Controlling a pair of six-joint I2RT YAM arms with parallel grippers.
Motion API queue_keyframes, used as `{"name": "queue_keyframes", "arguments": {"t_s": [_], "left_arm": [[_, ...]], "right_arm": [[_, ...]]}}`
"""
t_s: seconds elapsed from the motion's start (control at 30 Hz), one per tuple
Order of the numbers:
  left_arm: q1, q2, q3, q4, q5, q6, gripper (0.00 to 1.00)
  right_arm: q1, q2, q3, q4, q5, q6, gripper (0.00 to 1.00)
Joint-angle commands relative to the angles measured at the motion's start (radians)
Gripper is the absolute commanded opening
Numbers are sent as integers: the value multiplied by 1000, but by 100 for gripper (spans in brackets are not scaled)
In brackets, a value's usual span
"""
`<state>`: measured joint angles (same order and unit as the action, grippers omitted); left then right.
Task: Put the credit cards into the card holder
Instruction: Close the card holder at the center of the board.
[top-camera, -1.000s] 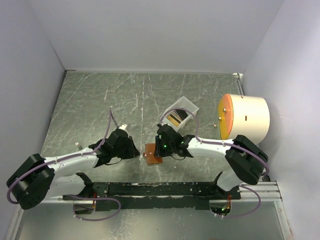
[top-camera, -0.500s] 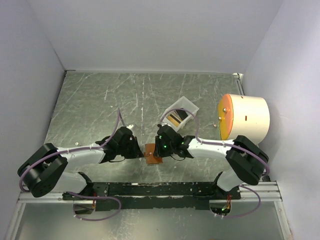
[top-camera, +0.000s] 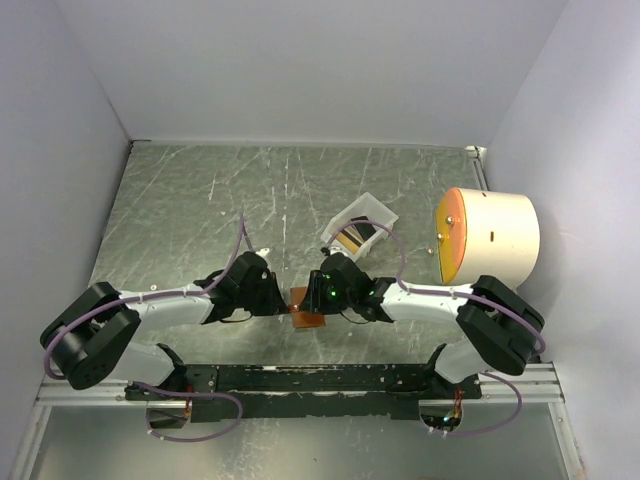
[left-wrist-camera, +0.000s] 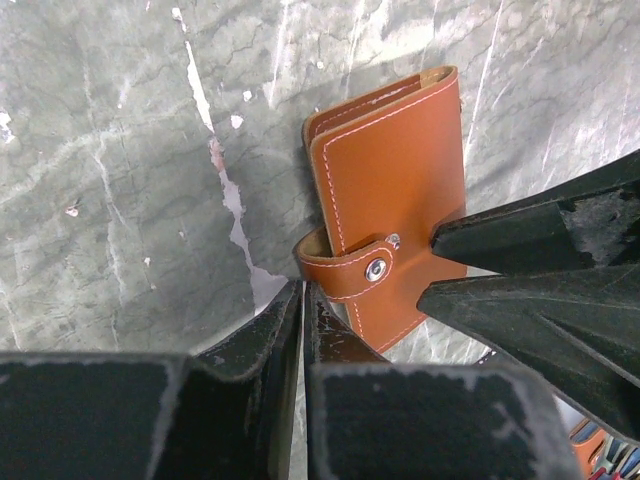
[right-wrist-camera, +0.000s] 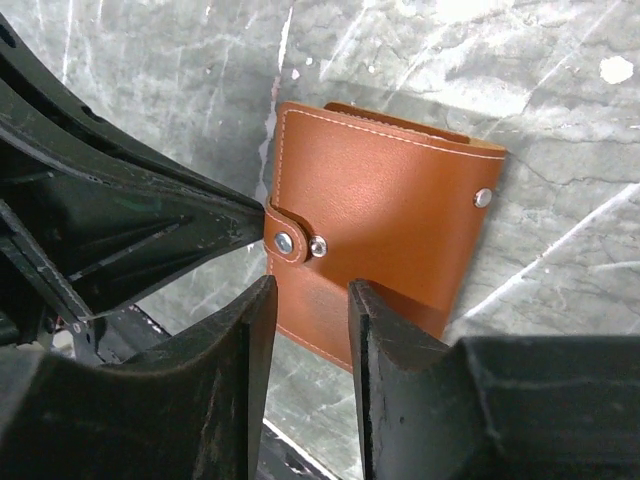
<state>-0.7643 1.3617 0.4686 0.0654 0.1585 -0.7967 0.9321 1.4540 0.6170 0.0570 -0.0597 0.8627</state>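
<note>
Left arm (top-camera: 165, 305) now drawn in, meeting the right at the card holder (left-wrist-camera: 395, 190).
Holder shut, flat on desk (left-wrist-camera: 120, 150) between both; snap tab (left-wrist-camera: 350, 268) faces my left pincer (left-wrist-camera: 302, 300), fingers together there, grip unconfirmed; my right pincer (right-wrist-camera: 308, 292) narrowly apart over opposite edge.

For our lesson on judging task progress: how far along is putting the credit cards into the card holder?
Done: nothing yet; the card holder lies shut, its snap tab unfastened. In hand: the left gripper appears to pinch the tab while the right gripper, open, rests on the holder, apparently to open it. Left: opening it and moving the credit cards, which sit in the white tray.
</note>
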Motion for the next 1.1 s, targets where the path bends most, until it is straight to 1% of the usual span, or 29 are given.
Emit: {"name": "queue_keyframes", "arguments": {"t_s": [0.0,0.2,0.53,0.9,1.07], "left_arm": [[5,2,29,51,20,10,16],[5,6,31,63,27,9,16],[5,20,36,70,36,13,15],[5,47,52,70,52,29,15],[4,53,54,80,66,30,14]], "right_arm": [[3,19,0,52,0,33,35],[2,36,1,60,0,26,36],[2,78,14,66,-4,20,30],[1,84,31,63,7,19,26],[1,96,31,74,-9,25,25]]}}
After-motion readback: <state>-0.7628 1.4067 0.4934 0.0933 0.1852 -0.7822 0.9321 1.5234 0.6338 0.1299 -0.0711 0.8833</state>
